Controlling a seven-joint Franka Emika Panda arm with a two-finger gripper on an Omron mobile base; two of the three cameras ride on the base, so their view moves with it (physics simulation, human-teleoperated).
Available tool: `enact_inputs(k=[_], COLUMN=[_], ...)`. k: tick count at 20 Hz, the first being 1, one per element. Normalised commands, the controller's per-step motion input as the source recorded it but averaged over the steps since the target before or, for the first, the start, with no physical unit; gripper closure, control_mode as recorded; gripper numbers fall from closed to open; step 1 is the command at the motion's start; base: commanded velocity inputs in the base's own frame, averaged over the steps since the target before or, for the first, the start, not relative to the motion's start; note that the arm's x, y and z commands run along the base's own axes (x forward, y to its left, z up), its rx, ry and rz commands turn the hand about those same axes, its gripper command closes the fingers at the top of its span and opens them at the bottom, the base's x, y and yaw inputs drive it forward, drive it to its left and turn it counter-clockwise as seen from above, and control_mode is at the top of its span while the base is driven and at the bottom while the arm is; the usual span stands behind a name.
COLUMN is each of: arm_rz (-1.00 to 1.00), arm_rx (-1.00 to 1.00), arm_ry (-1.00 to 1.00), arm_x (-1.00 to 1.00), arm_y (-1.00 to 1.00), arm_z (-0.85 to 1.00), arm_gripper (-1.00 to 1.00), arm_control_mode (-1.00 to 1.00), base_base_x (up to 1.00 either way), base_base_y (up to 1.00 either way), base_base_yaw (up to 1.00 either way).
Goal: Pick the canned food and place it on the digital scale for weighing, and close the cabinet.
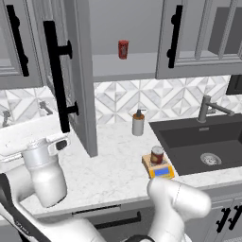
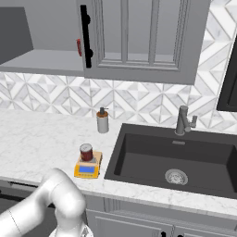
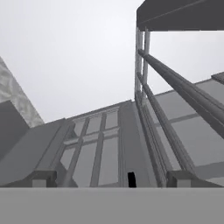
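Observation:
The canned food (image 1: 157, 154) (image 2: 86, 152), a squat dark red-brown tin, stands upright on the yellow-orange digital scale (image 1: 162, 172) (image 2: 87, 171) at the counter's front edge, left of the sink. The grey cabinet has one door (image 1: 81, 80) swung out toward me, with a long black handle (image 1: 56, 75). My hand (image 1: 47, 151) sits low at the left, below that handle. In the hand view my gripper (image 3: 111, 178) points up along the door, the door's barred frame runs past on the right, and the fingertips (image 3: 43, 178) stand wide apart with nothing between them.
A slim bright red can (image 1: 123, 48) (image 2: 79, 47) stands on the open cabinet's shelf. A soap dispenser (image 1: 138, 123) (image 2: 102, 121) is by the backsplash. The dark sink (image 1: 208, 142) (image 2: 180, 157) with its faucet (image 1: 208, 108) lies to the right. My elbow (image 1: 177, 201) hangs over the counter front.

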Motion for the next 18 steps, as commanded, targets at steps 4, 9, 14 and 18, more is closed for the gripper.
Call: enact_inputs(k=[4,9,14,18], arm_rz=[0.0,0.0,0.0,0.0], arm_rx=[0.47,0.29,0.2,0.09], arm_ry=[0.08,0.26,0.32,0.27], arm_x=[-0.02,0.03,0.6,0.97], arm_y=[-1.0,-0.83,-0.4,-0.06], arm_z=[0.0,0.25,0.15,0.18], arm_gripper=[-1.0,-1.0,-1.0,-1.0], arm_control_mode=[-1.0,-1.0,-1.0,-1.0], base_base_x=[0.0,0.0,0.0,0.0], base_base_y=[0.0,0.0,0.0,0.0], base_base_yaw=[0.0,0.0,0.0,0.0])
